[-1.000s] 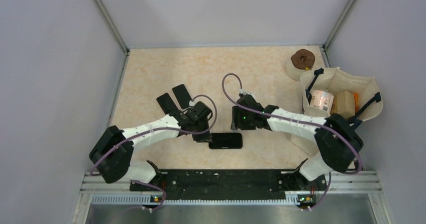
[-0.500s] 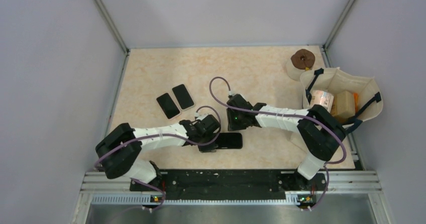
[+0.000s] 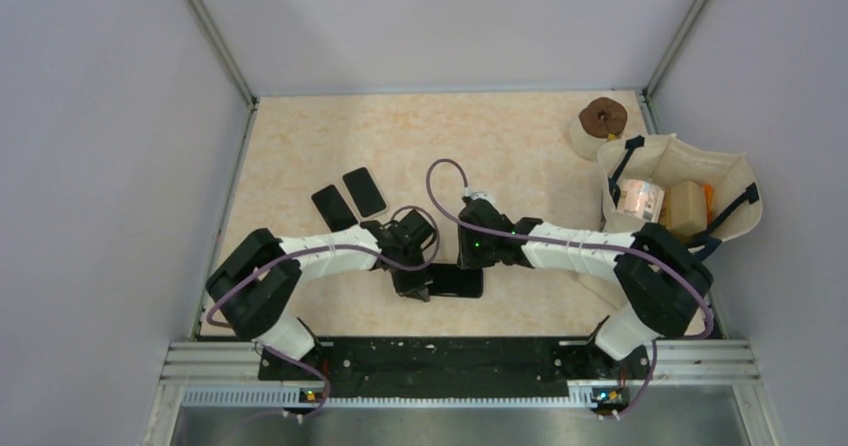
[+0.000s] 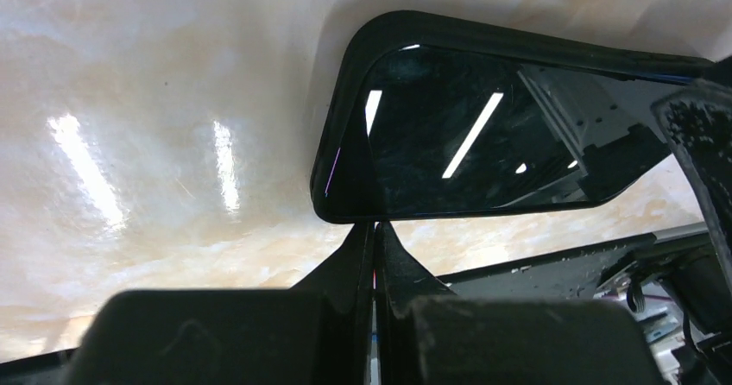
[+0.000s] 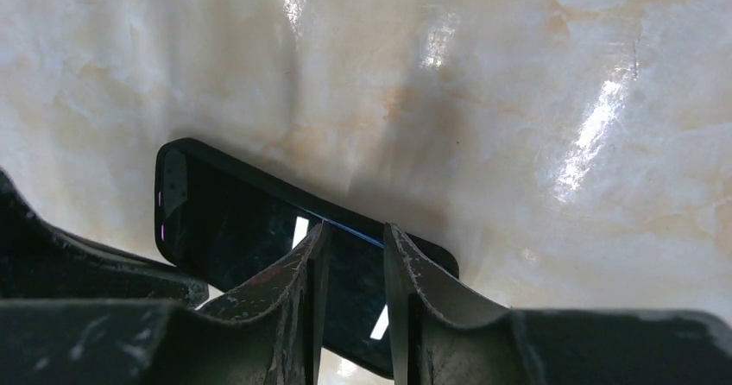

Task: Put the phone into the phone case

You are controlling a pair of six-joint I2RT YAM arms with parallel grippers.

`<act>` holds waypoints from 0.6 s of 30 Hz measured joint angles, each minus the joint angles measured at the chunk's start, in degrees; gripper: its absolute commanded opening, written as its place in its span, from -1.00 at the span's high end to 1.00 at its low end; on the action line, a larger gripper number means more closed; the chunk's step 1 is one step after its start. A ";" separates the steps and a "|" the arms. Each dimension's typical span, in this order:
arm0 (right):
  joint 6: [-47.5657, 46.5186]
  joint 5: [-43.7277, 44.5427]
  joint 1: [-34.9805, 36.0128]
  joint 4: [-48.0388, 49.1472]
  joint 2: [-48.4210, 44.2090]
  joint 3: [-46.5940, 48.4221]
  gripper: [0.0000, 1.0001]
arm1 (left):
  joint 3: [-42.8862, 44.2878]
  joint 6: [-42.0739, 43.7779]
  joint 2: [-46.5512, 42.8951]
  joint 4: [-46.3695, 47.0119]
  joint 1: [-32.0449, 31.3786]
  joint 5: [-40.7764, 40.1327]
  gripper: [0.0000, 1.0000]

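Phone, black glossy slab (image 3: 455,281), flat on beige marbled table (image 3: 300,146); left gripper (image 4: 375,225) closed, tips butting its long edge near a corner, likely bracing; right gripper (image 5: 354,230) slightly parted, probably pressing down.

Left end effector (image 3: 418,288) — now closed

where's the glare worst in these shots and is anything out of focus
Left wrist: the phone screen mirrors bright light bars, streaks glare on the table, and the left gripper is a dark, soft silhouette. Right wrist: white hot spots on the table at right. Top view: even light, no strong glare.
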 measured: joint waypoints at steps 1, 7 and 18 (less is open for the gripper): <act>0.24 0.00 0.00 0.07 -0.50 -0.39 0.41 | 0.96 0.90 0.92 -1.01 0.81 1.22 0.97; 1.99 -1.55 0.52 -1.64 -4.33 -3.06 0.41 | 6.12 5.62 5.55 -5.49 5.92 5.05 0.97; 2.82 -1.75 -1.11 -3.91 -5.20 -3.08 0.33 | 10.95 10.80 8.11 -7.78 9.14 1.46 0.89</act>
